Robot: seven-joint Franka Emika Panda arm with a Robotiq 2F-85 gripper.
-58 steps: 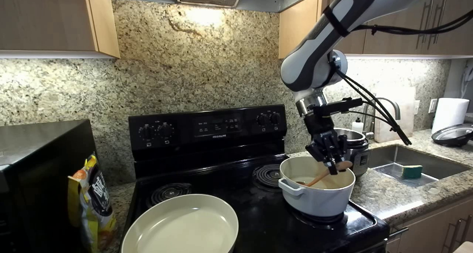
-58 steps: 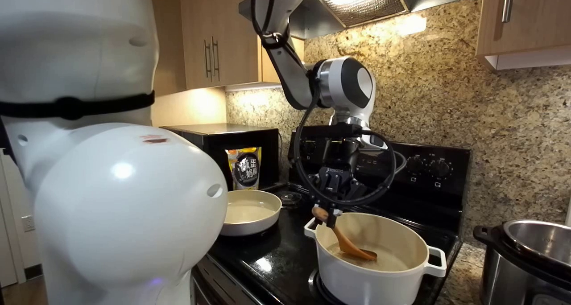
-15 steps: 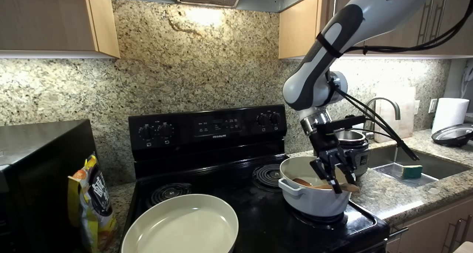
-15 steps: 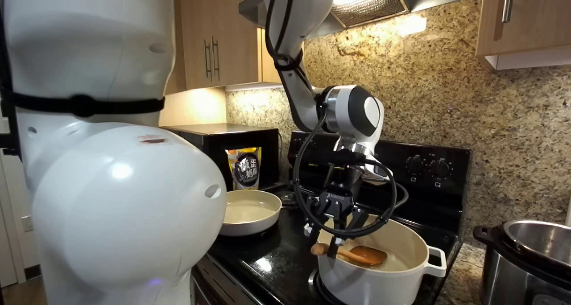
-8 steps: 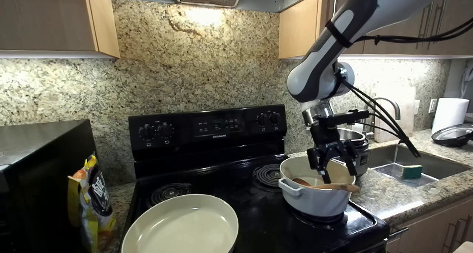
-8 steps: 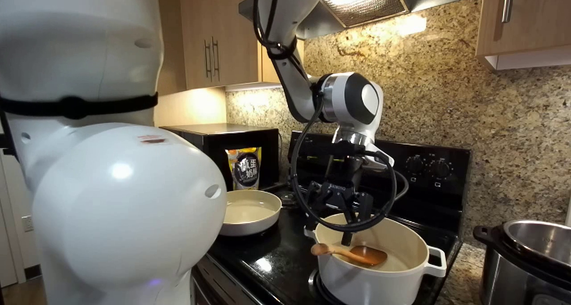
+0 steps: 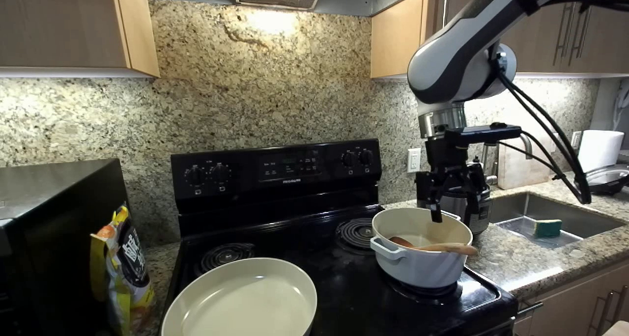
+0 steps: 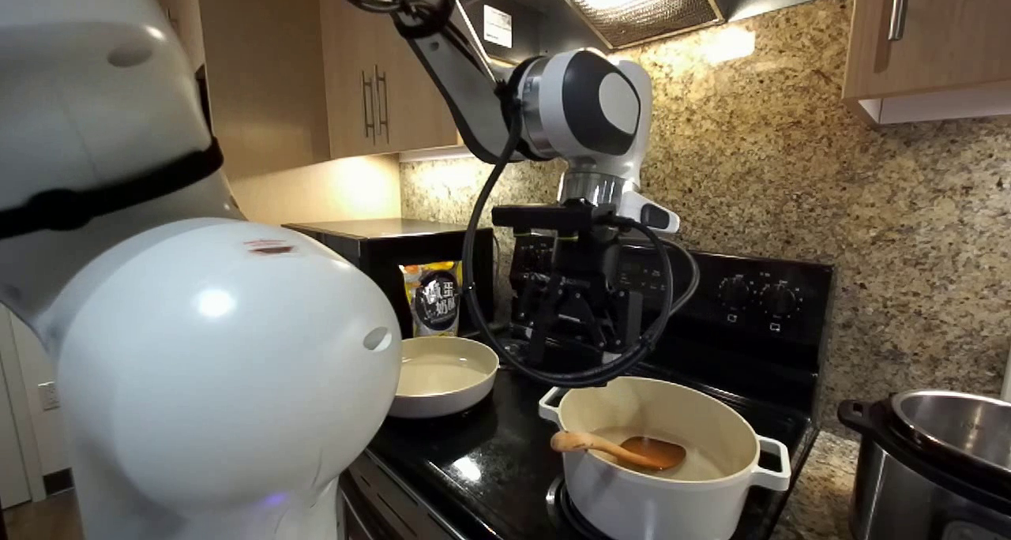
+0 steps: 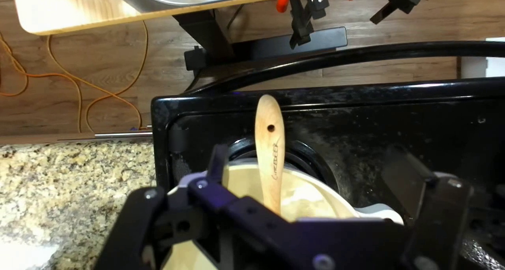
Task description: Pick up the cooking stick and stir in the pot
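The cooking stick (image 7: 444, 248) leans in the pot (image 7: 417, 269), its handle lying over the rim. In an exterior view its bowl-shaped end (image 8: 655, 453) rests inside the pot near the bottom. Above the pot hangs my gripper (image 7: 454, 215), fingers spread wide and holding nothing. In the wrist view, the stick's handle (image 9: 270, 143) shows between the gripper's (image 9: 307, 159) separated fingers but lies below them, untouched. The gripper body covers most of the pot in that view.
A large shallow white dish (image 7: 245, 296) sits on the stove's front left. A steel pot (image 8: 932, 469) stands beside the white pot on the counter. A snack bag (image 7: 130, 267) leans by the black oven. The sink (image 7: 516, 238) holds a sponge.
The gripper was shut on the stick's handle. It has since opened and let go, then risen away. The stick has dropped lower, its handle now on the pot's rim.
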